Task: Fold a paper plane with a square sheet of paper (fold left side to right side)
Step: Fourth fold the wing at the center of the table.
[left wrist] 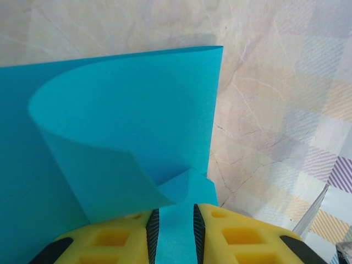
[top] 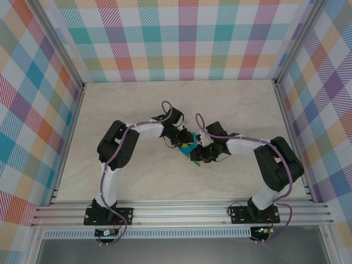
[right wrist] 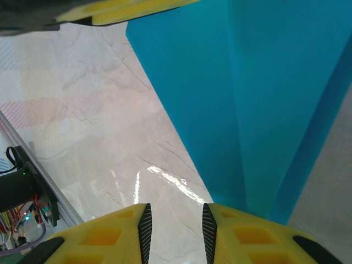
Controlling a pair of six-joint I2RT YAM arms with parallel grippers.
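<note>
The turquoise sheet of paper [top: 190,148] lies mid-table between both grippers, folded into layers. In the left wrist view the paper [left wrist: 137,110] has one flap curling up over my left finger, and flat paper fills the gap between the pads. My left gripper [left wrist: 175,231] [top: 184,141] stands slightly open over it. In the right wrist view the paper [right wrist: 264,82] shows long creases and tapers toward my right finger. My right gripper [right wrist: 176,231] [top: 201,154] is open, with bare table between its pads. The left gripper's yellow finger [right wrist: 121,11] crosses the top of that view.
The pale marble-look table [top: 137,110] is ringed by plaid walls [top: 187,38] and aluminium posts. A slotted rail [top: 181,212] carries both arm bases at the near edge. The right wrist view shows that rail and a wired board [right wrist: 22,192] at lower left.
</note>
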